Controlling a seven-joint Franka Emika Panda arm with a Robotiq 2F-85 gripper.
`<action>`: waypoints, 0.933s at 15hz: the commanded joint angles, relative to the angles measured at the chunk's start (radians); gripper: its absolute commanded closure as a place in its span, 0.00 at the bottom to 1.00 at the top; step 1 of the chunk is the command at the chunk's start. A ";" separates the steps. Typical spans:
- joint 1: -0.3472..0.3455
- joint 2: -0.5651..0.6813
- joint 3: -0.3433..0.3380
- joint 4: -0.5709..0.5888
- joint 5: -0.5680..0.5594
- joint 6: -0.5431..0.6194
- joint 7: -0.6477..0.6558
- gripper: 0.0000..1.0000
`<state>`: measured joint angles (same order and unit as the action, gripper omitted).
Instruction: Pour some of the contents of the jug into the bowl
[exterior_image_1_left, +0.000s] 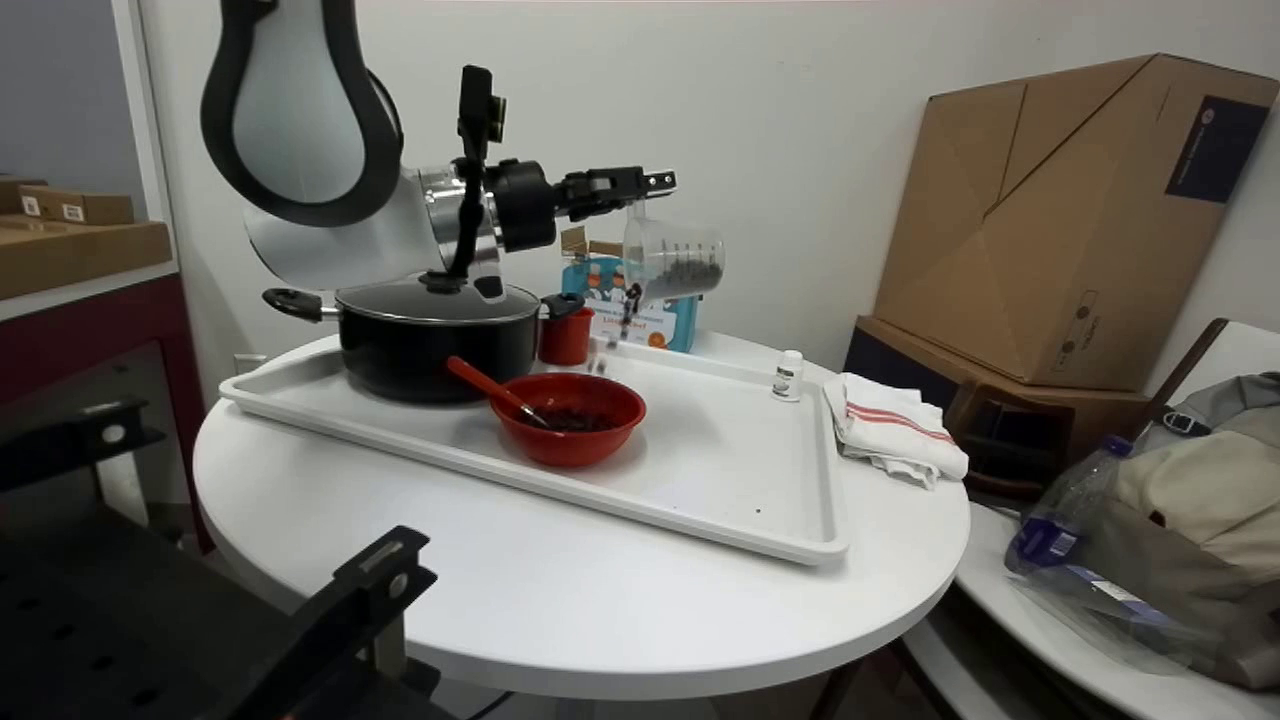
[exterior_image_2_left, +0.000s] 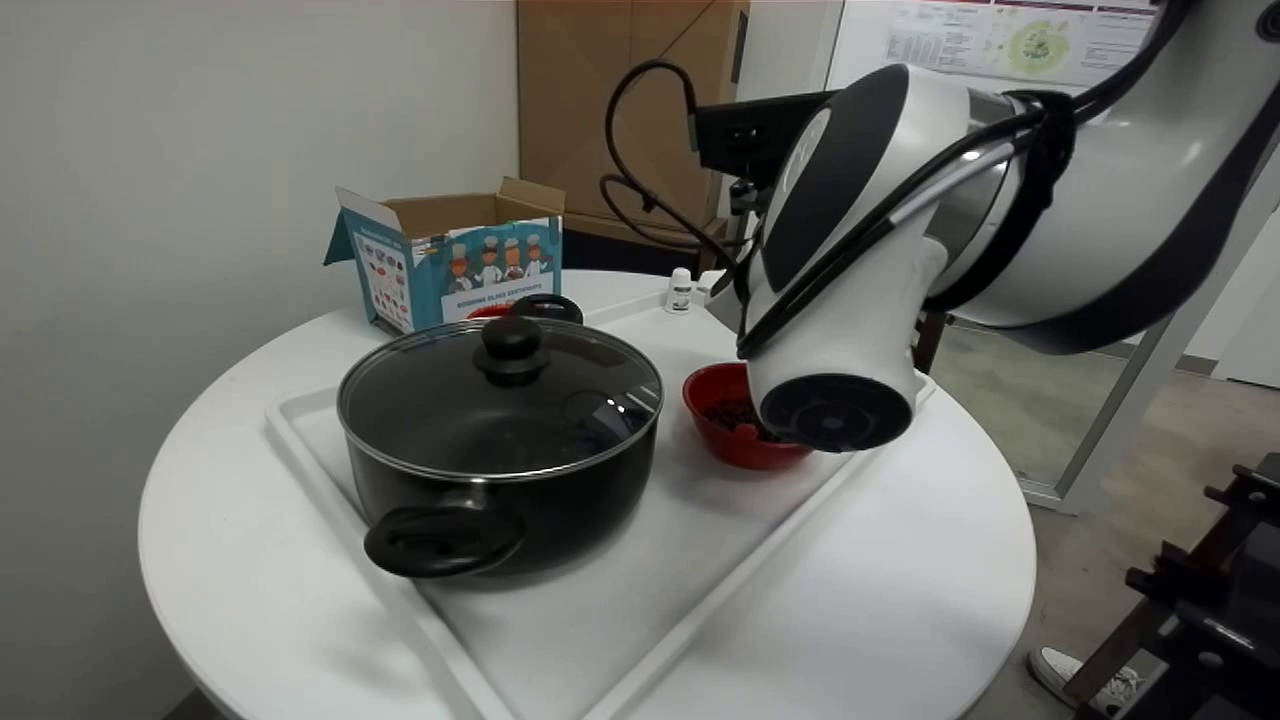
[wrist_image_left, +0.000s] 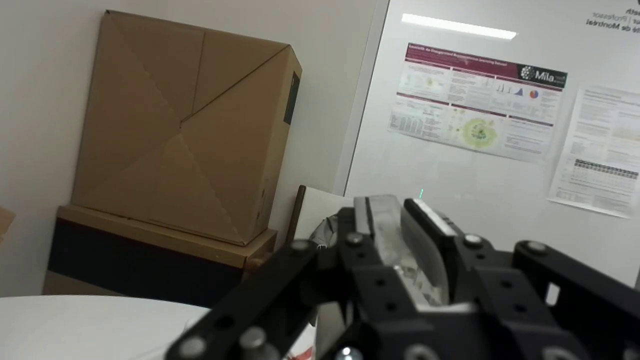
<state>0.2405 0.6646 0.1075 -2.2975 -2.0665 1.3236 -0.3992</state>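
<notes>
clear plastic, tipped almost onto its side — the jug (exterior_image_1_left: 680, 245) is up in the air, its mouth turned toward the red bowl (exterior_image_1_left: 570, 450) and its base pointing away. the gripper (exterior_image_1_left: 655, 184) has its jaws pinched on the jug's upper side, near the mouth; in the wrist view something see-through sits between the fingers (wrist_image_left: 432, 220). dark bits (exterior_image_1_left: 692, 276) lie along the jug's low side, and more are caught in mid-air, strung from its lip down to just above the bowl's rim, the lowest ones blurred. the bowl has dark bits in it too, and a red-handled utensil (exterior_image_1_left: 490, 385) leans over its rim with the metal part inside. it stands on a white tray (exterior_image_1_left: 720, 500) on a round white table (exterior_image_1_left: 560, 610), beside the black pot (exterior_image_1_left: 440, 355), which has its glass lid (exterior_image_2_left: 480, 425) on. beyond the pot come a red cup (exterior_image_1_left: 565, 337) and a blue box (exterior_image_2_left: 500, 265) with its flaps open; a small white bottle (exterior_image_1_left: 788, 380) stands near the tray's far edge, and a white cloth (exterior_image_1_left: 890, 425) with red stripes lies just beside the tray. in an exterior view the arm (exterior_image_2_left: 860, 330) crosses in front of part of the bowl, and past the table a big cardboard box (exterior_image_1_left: 1050, 230) is stacked on another — large in the wrist view.
</notes>
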 joint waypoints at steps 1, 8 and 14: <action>-0.044 -0.010 0.018 0.038 0.043 0.102 -0.055 0.94; -0.134 -0.010 0.007 0.141 0.183 0.337 -0.167 0.94; -0.254 -0.024 -0.003 0.246 0.358 0.582 -0.288 0.94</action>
<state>0.0444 0.6568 0.1082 -2.1038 -1.7946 1.7873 -0.6011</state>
